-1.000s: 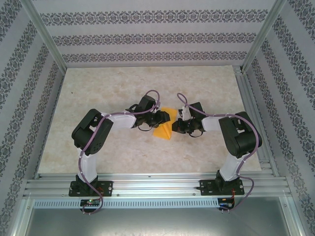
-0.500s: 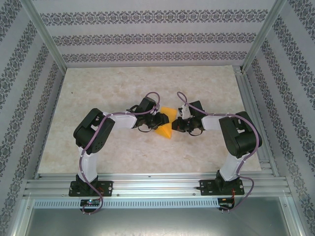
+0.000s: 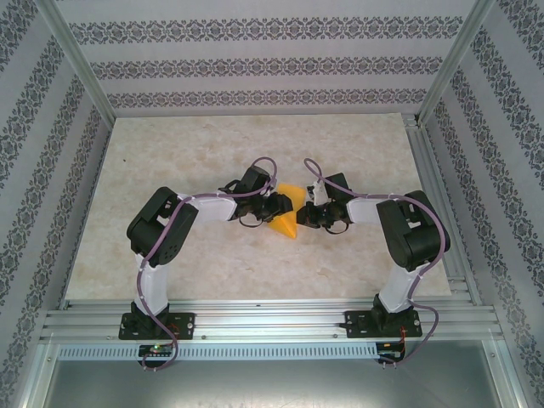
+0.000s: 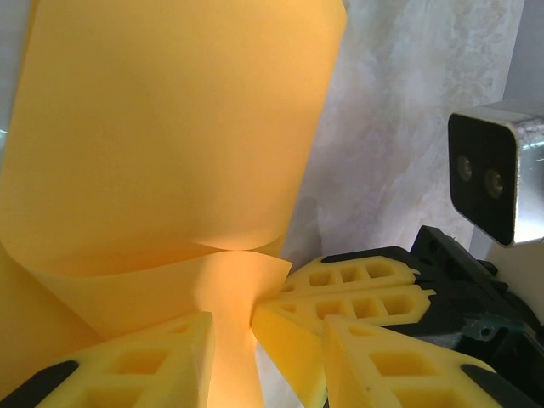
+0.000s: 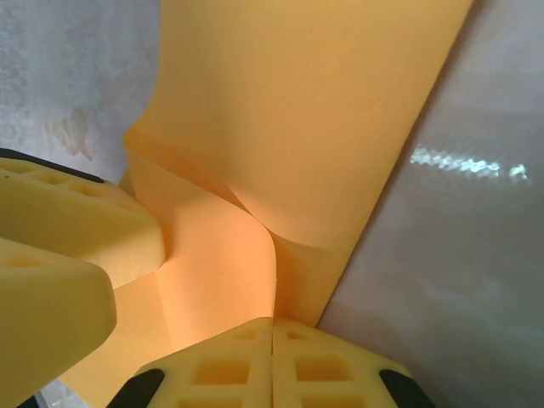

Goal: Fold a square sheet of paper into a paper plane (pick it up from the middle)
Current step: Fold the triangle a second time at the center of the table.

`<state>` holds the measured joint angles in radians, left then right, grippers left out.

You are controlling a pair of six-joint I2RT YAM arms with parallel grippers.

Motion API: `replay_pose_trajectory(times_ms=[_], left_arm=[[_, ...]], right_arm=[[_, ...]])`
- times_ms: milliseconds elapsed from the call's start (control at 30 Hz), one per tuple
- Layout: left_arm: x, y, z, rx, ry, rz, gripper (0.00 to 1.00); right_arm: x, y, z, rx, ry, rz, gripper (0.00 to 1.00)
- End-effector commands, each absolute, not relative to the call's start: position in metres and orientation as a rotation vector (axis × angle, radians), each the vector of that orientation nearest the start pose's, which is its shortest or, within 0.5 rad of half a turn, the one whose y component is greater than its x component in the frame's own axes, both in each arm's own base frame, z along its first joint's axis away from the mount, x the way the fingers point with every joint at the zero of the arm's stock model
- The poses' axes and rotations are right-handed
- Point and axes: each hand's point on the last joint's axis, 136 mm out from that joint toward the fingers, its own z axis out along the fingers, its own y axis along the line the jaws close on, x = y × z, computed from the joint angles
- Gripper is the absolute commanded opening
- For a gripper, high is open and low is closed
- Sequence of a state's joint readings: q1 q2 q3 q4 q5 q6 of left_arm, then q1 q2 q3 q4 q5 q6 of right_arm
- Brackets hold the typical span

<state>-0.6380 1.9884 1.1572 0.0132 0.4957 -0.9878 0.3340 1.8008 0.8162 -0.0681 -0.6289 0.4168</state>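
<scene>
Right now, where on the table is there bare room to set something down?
Free: the far strip of table below the back wall; the left side beyond the left arm; the near strip up to the rail. Crowded: the centre, where left pincer and right pincer meet at the paper.

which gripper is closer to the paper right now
right, narrowly: the right gripper is shut on the edge of the paper from its right side; the left gripper sits on its left, jaws open around a fold, apparently brushing it.
</scene>
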Motion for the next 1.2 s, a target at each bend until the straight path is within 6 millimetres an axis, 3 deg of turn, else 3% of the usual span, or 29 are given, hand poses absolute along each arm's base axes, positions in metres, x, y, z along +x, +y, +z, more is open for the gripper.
replay_pose_trajectory(times_ms=[0, 633, 1167], left_arm=[[0.345, -0.365, 0.058, -0.141, 2.689, -1.244, 0.4], [0.343, -0.364, 0.063, -0.12, 2.692, -1.233, 0.41], [0.341, -0.358, 0.054, -0.137, 2.72, -1.183, 0.4]], right_arm=[[0.317, 0.219, 0.011, -0.145, 2.704, 1.05, 0.07], [0.31, 0.226, 0.025, -0.129, 2.672, 1.068, 0.07], [0.315, 0.221, 0.015, -0.137, 2.704, 0.992, 0.07]])
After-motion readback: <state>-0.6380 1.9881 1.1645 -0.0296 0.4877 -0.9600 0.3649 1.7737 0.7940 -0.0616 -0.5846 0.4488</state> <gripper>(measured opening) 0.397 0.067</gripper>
